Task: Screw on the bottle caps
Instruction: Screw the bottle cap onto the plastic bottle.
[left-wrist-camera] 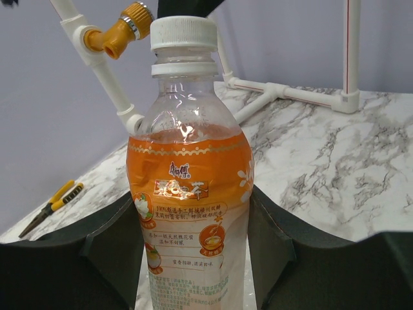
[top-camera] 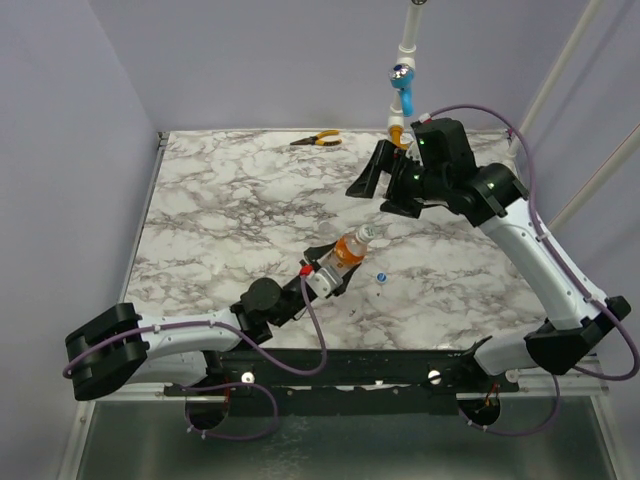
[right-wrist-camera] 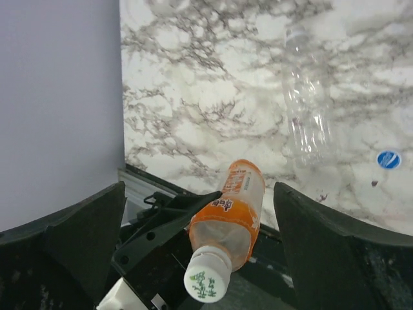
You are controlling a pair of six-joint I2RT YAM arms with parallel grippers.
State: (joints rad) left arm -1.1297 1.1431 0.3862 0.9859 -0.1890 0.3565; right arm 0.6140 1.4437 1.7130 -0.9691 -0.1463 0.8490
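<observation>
My left gripper [top-camera: 335,265] is shut on the bottle [top-camera: 349,250], a slim clear bottle with an orange label, and holds it tilted above the table. Its fingers [left-wrist-camera: 97,258] press the label of the bottle [left-wrist-camera: 190,194] from both sides. The whitish cap [left-wrist-camera: 182,32] sits on the bottle's neck. In the right wrist view the same cap [right-wrist-camera: 208,283] points at the camera. My right gripper [top-camera: 385,195] hangs open above and beyond the capped end, with nothing between its fingers [right-wrist-camera: 84,226]. The blue cap [top-camera: 381,276] lies on the marble, also seen as the blue cap [right-wrist-camera: 388,159].
An empty clear bottle [right-wrist-camera: 308,110] lies on the marble near the blue cap. Yellow-handled pliers [top-camera: 318,140] rest at the table's far edge. A white pipe rig with a blue valve handle [top-camera: 402,88] and an orange valve [left-wrist-camera: 122,32] stands at the back right.
</observation>
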